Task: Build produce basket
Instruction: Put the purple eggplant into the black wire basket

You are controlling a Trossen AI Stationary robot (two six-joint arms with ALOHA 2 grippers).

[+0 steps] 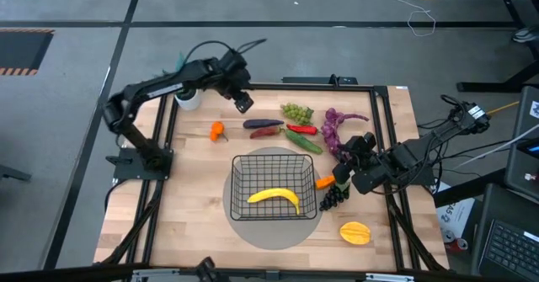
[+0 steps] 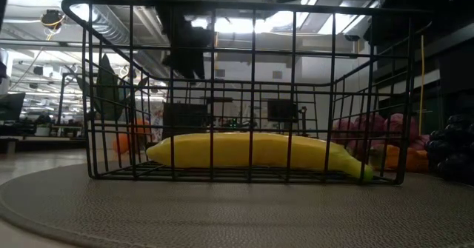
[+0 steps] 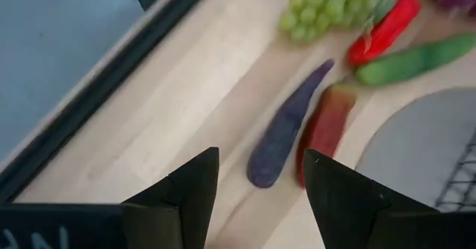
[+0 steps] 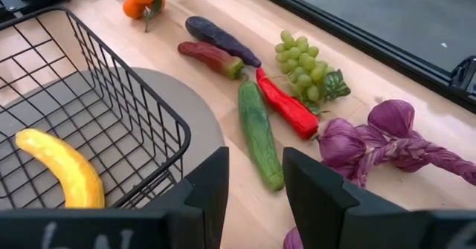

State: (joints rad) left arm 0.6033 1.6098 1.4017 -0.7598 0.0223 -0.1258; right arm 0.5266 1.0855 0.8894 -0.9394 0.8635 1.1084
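While the basket sits mid-table on its round grey mat, you have only the banana lying flat inside it. Everything else waits outside: the eggplant, green grapes, red pepper and cucumber in a loose row beyond the basket, oranges off to its left. Your left gripper hovers partly open and empty above the eggplant, likely lined up for it. Your right gripper hangs partly open, holding nothing, beside the basket's right wall near the dark grapes. Wooden tabletop, grey floor around
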